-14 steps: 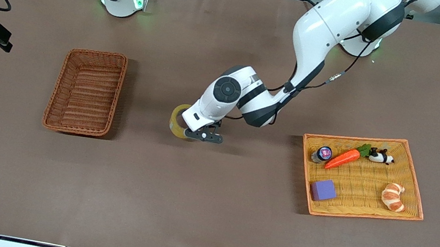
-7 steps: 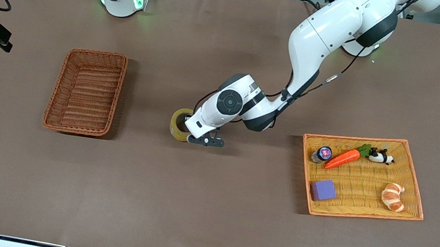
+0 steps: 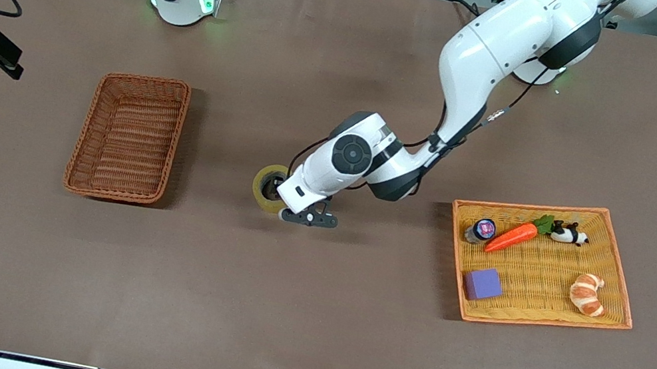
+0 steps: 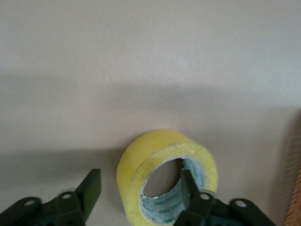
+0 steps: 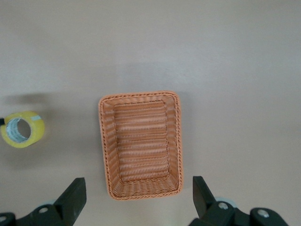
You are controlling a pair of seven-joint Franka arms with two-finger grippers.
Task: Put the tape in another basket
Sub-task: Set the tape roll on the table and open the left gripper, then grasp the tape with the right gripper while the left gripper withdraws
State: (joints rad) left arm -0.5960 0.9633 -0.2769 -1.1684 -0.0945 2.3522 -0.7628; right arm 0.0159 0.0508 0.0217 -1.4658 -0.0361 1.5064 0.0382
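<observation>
Tape (image 3: 266, 186) sits on open counter (image 3: 305, 316) well clear of the basket (image 3: 129, 137), left gripper (image 4: 141, 188) open straddling its rim, right gripper (image 5: 139, 197) open above the basket.

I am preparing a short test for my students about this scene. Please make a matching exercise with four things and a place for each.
Things:
1. tape
2. croissant
3. left gripper
4. right gripper

Places:
A. over the wicker basket
B. on the bare table, between basket and yellow tray
C. in the yellow tray
D. beside the tape, one finger in its hole

Pairs: 1-B, 2-C, 3-D, 4-A
</observation>
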